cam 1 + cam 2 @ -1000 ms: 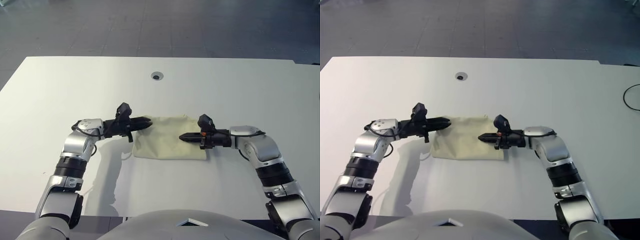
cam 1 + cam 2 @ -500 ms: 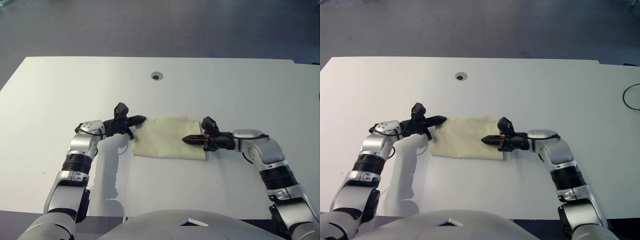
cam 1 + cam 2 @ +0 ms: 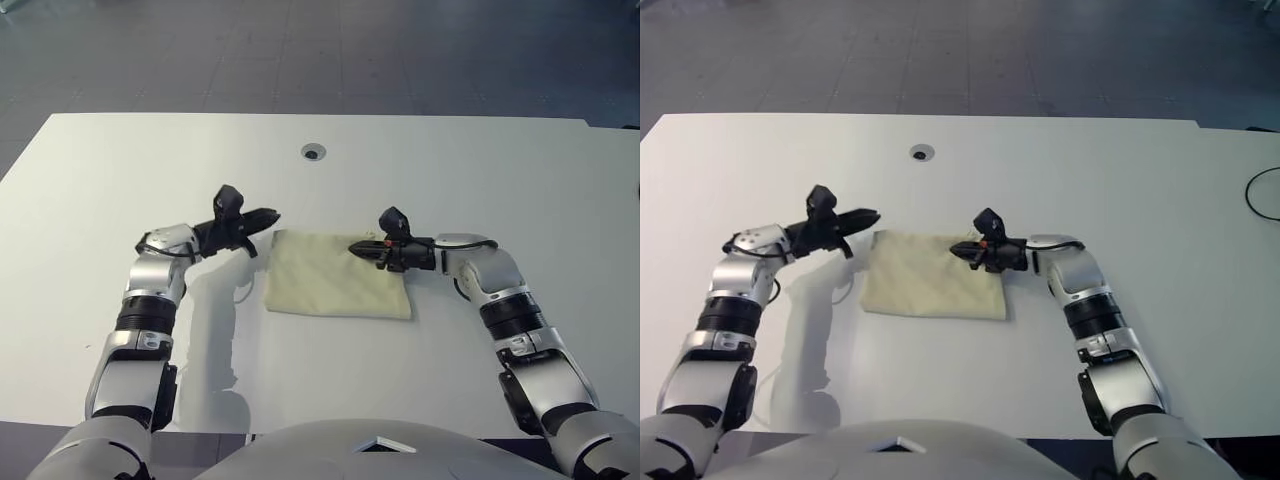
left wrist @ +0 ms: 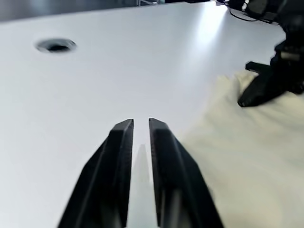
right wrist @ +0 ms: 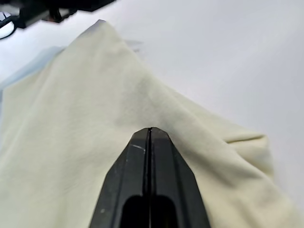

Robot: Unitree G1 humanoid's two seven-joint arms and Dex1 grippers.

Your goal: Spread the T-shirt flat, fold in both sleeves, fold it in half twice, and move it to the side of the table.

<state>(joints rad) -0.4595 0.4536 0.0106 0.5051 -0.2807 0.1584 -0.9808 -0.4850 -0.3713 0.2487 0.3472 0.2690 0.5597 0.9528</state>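
"Left eye view: what had changed?"
"Left hand (image 3: pixel 268 214) had backed off the T-shirt (image 3: pixel 325 280) toward the upper left, with a thin slit between its fingers, empty. Right hand (image 3: pixel 355 246) had slid to the shirt's upper right edge, pinched tight, no cloth seen in it."
"Meaning?"
"Folding looked done. Shirt lay at frame centre on the counter (image 3: pixel 480 170), with bare room left and right for shifting it."

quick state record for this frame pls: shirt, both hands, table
shirt: folded into a rectangle, lying flat mid-table
left hand: off the shirt, over bare table by its far left corner, fingers slightly apart
right hand: shut, tips over the shirt's far right part, no cloth between them
table: white, hole beyond the shirt
move to side: not yet done
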